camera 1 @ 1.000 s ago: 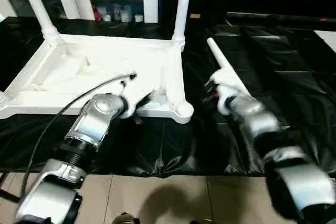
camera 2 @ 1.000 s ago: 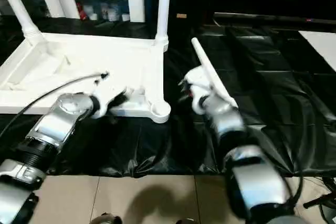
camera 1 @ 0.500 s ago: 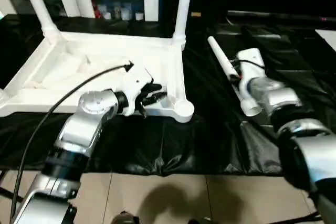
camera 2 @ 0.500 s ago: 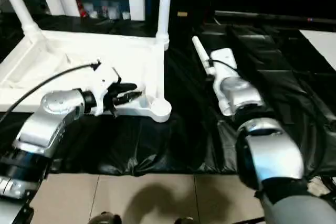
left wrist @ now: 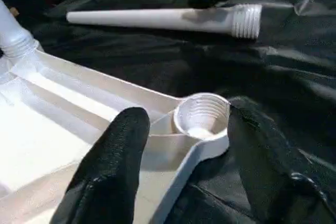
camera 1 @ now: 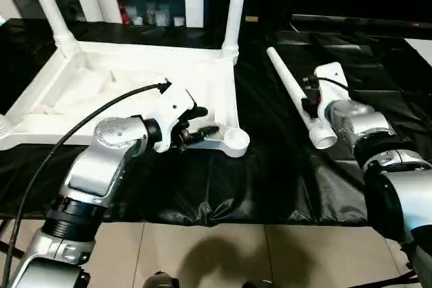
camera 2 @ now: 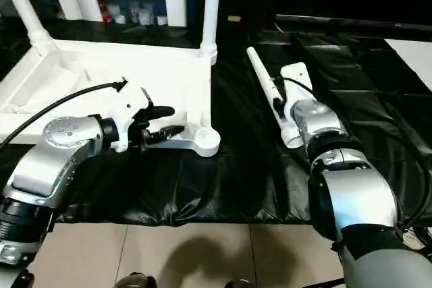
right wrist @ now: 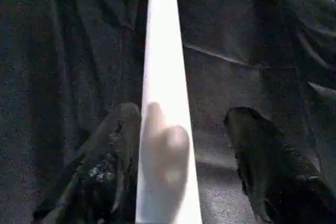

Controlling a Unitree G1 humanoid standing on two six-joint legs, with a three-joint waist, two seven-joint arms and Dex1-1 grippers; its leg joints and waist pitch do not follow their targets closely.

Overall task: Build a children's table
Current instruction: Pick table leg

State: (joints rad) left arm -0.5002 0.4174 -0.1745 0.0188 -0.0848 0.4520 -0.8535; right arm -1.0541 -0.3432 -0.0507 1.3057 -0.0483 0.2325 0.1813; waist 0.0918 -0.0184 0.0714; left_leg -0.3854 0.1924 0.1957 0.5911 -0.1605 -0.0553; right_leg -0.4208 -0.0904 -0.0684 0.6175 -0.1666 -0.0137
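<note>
Your left gripper (left wrist: 184, 145) stands with its fingers spread just short of the near corner socket (camera 1: 235, 141) of the table top (camera 1: 121, 89), so the socket and the rim block it from pushing forward. Two fitted legs rise at the far corners, one (camera 1: 233, 11) at the far right, one (camera 1: 47, 11) at the far left; anything reaching across the top has to pass between them. The black sheet (camera 1: 270, 160) between the table top and the loose leg (camera 1: 297, 102) is bare, an open lane. Your right gripper (right wrist: 173, 145) straddles that loose leg, one finger just beside it, the other well clear. To its right the sheet lies free.
</note>
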